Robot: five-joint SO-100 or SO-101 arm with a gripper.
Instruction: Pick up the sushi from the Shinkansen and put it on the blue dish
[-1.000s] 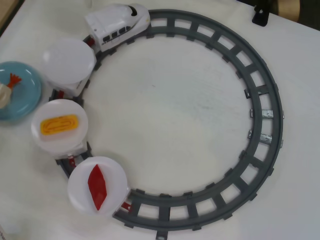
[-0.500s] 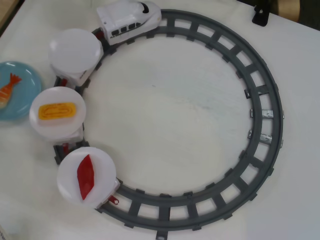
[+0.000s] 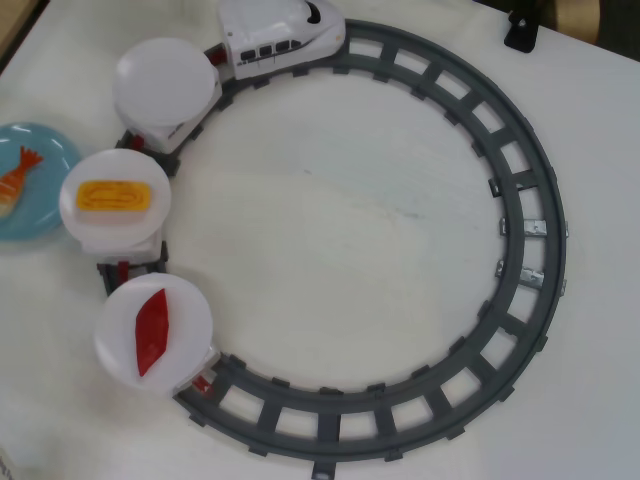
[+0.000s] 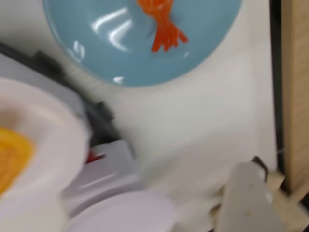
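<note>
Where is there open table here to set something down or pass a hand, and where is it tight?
The biggest bare patch is inside the track loop. Another lies at the overhead view's top right outside the track, and a strip along the bottom edge. The left side is crowded: the train, its three white plates and the blue dish holding the shrimp sushi sit close together.

In the overhead view, the track [image 3: 545, 235] formed a ring on the bench [image 3: 390, 230]. The Shinkansen [image 3: 280, 35] sat at the ring's top left, its three plate-topped cars trailing down the left side. The egg piece [image 3: 113, 195] lay on the middle plate, the tuna piece [image 3: 150, 331] on the lowest. Left of the cars, outside the ring, the dish [image 3: 45, 215] held the sushi [image 3: 15, 180].
</note>
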